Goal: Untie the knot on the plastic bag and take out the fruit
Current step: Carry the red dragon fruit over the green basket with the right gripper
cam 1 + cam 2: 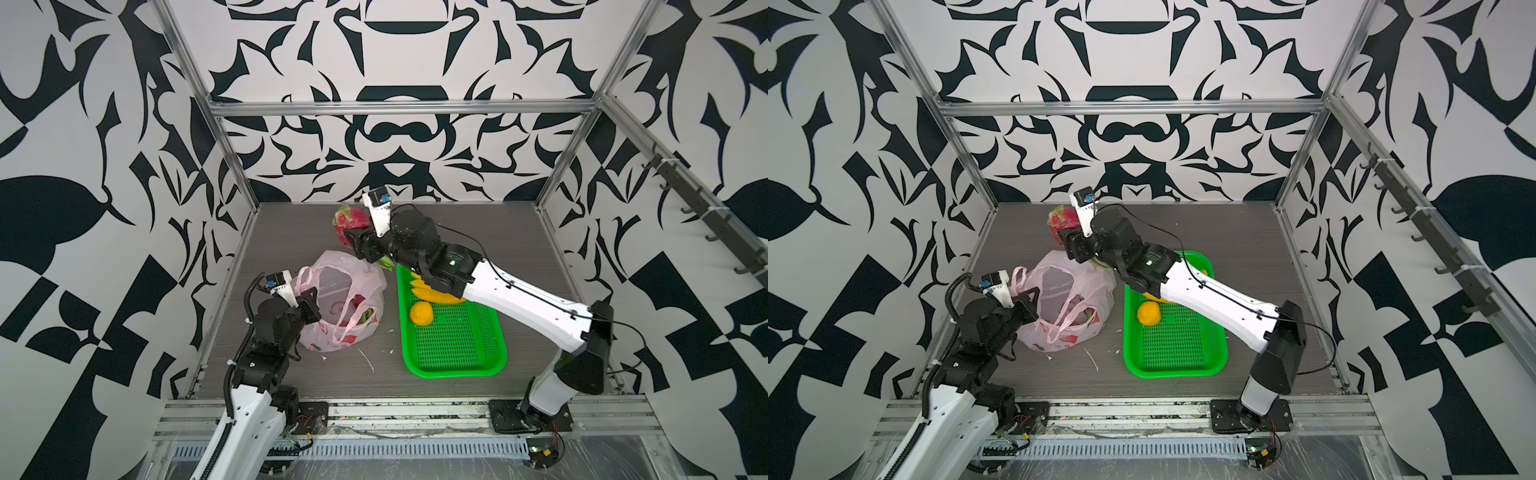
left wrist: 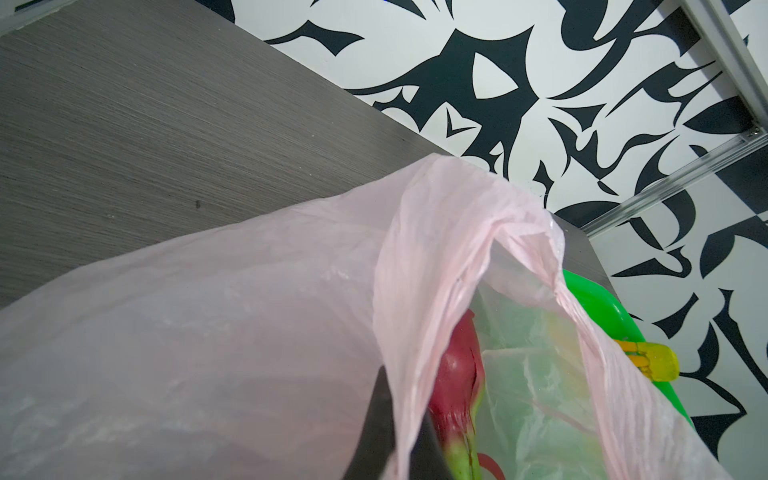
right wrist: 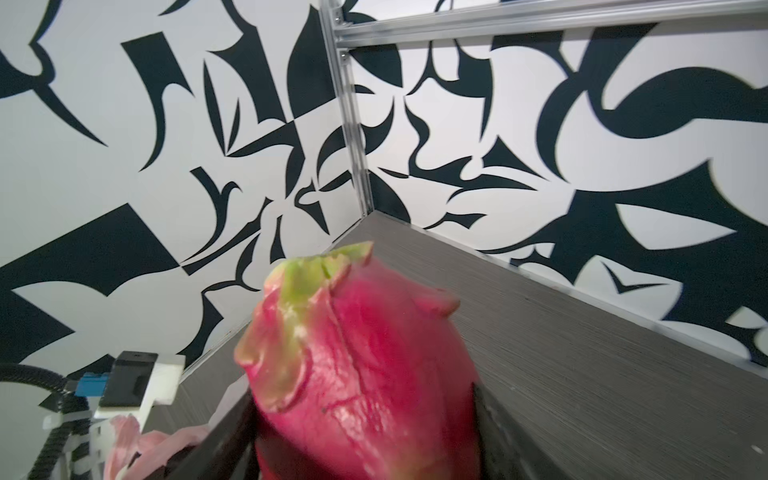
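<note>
Right end effector (image 1: 356, 241): clamped around a dragon fruit (image 1: 345, 220), held in the air beyond the bag, toward the back wall.
Left end effector (image 1: 309, 305): closed tight on the plastic bag (image 1: 353, 286), pinching the rim on its own side.
Bag mouth: open, with the handle loops (image 1: 353, 316) lying loose and untied.
Still inside: a second dragon fruit (image 2: 455, 374), low in the bag.
Already out: bananas (image 1: 432, 291) and 1 orange (image 1: 421, 312) in the green basket (image 1: 457, 357).
Risk 1: the held fruit may slip. The skin looks smooth, and the wrist view suggests the jaws grip only its lower end.
Risk 2: a drop on the table (image 1: 519, 249) would probably roll.
Risk 3: the thin film could tear or drag if the left arm pulls.
Room: the basket's near half is bare, while the right forearm covers its far end.
Edges: the back wall is near the fruit, so the safer way looks to be toward the basket.
</note>
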Controlling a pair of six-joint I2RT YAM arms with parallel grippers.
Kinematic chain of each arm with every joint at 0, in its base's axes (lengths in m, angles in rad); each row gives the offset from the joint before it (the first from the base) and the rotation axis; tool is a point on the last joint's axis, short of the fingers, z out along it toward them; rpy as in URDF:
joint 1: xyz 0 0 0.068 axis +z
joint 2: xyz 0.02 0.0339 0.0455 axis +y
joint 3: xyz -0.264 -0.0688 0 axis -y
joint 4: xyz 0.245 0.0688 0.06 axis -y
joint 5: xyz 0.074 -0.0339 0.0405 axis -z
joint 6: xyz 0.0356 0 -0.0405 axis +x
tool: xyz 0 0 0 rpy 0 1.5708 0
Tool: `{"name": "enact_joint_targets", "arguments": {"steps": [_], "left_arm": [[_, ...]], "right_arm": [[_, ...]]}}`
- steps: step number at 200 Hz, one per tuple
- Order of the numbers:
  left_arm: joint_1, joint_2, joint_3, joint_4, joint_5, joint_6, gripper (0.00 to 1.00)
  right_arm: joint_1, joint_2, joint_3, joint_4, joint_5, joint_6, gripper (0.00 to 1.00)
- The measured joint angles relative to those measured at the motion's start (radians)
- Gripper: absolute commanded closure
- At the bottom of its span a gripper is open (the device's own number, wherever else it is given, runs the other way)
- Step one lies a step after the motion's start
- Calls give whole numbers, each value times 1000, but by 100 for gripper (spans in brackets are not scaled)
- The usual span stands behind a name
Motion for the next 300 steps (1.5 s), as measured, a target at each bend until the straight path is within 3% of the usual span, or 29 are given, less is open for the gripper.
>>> {"name": "enact_joint_targets", "arguments": {"steps": [53, 129, 224, 300], "left_arm": [[0, -3, 0, -9, 6, 6, 100], [0, 1, -11, -8, 17, 5, 100], [0, -14, -15, -23, 19, 5, 100], [0, 14, -33, -19, 21, 5, 100]], "right_arm": [[-5, -172, -165, -79, 180, 27, 52], [-5, -373, -397, -231, 396, 175, 53], [38, -447, -517, -462, 530, 477, 54], [81, -450, -609, -605, 563, 718, 55]]}}
